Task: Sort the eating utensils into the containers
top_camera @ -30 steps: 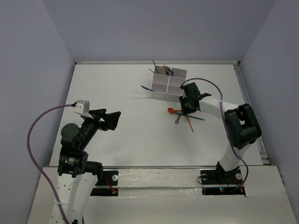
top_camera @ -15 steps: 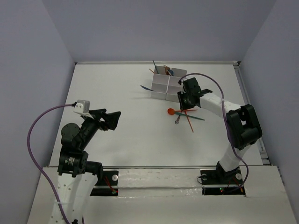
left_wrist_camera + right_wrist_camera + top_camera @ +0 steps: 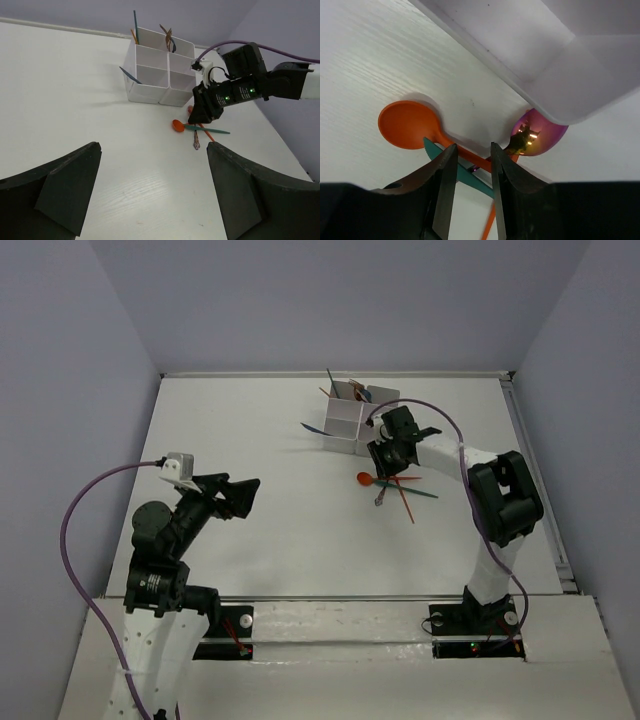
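The white six-compartment container (image 3: 345,420) stands at the back middle of the table, with several utensils upright in its far compartments (image 3: 356,388) and a teal one (image 3: 313,427) sticking out to the left. An orange spoon (image 3: 366,478), a teal knife (image 3: 418,493), an orange stick (image 3: 406,504) and a shiny purple-pink spoon (image 3: 540,135) lie crossed just in front of it. My right gripper (image 3: 384,454) hangs low over this pile beside the container's corner (image 3: 530,45). Its jaws (image 3: 472,148) stand narrowly apart astride the orange spoon's handle (image 3: 470,159). My left gripper (image 3: 240,496) is open and empty at the near left.
Purple cables (image 3: 75,510) run along both arms. The right table edge has a raised rail (image 3: 530,470). In the left wrist view the container (image 3: 150,82), the utensil pile (image 3: 177,125) and the right arm (image 3: 240,92) lie ahead of my open left fingers (image 3: 70,180).
My right gripper has moved left and a little toward the container's corner, over the utensil pile. The utensils and the left arm have not moved.
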`<state>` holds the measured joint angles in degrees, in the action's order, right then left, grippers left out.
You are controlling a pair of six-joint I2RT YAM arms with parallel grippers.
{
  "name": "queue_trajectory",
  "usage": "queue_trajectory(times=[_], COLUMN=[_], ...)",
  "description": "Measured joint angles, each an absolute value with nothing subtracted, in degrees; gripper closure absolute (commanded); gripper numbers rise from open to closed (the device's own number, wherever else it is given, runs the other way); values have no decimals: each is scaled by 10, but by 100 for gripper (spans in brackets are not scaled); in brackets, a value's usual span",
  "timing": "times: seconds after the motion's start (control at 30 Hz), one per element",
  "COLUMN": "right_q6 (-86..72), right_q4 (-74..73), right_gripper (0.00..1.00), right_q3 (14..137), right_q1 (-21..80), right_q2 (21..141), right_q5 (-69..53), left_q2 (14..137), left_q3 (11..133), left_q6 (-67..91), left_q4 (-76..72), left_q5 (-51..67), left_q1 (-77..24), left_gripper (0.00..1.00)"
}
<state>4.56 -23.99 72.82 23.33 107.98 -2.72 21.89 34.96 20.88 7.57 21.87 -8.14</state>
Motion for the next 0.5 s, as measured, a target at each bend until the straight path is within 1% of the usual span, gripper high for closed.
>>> queue_trajectory(times=[0.3, 0.5], right_q6=[74, 73], right_q4=[-243, -255], right_gripper=[61, 61], right_q3=[748, 750], right_q1=[250, 261], right_q2=[1111, 1111], right_q5=[-34, -39], left_q2=[221, 221], left_q3=[350, 350], left_q6=[209, 209], left_q4=[76, 76], left_q5=[221, 221], left_q1=[-81, -81], left_gripper=[1, 1])
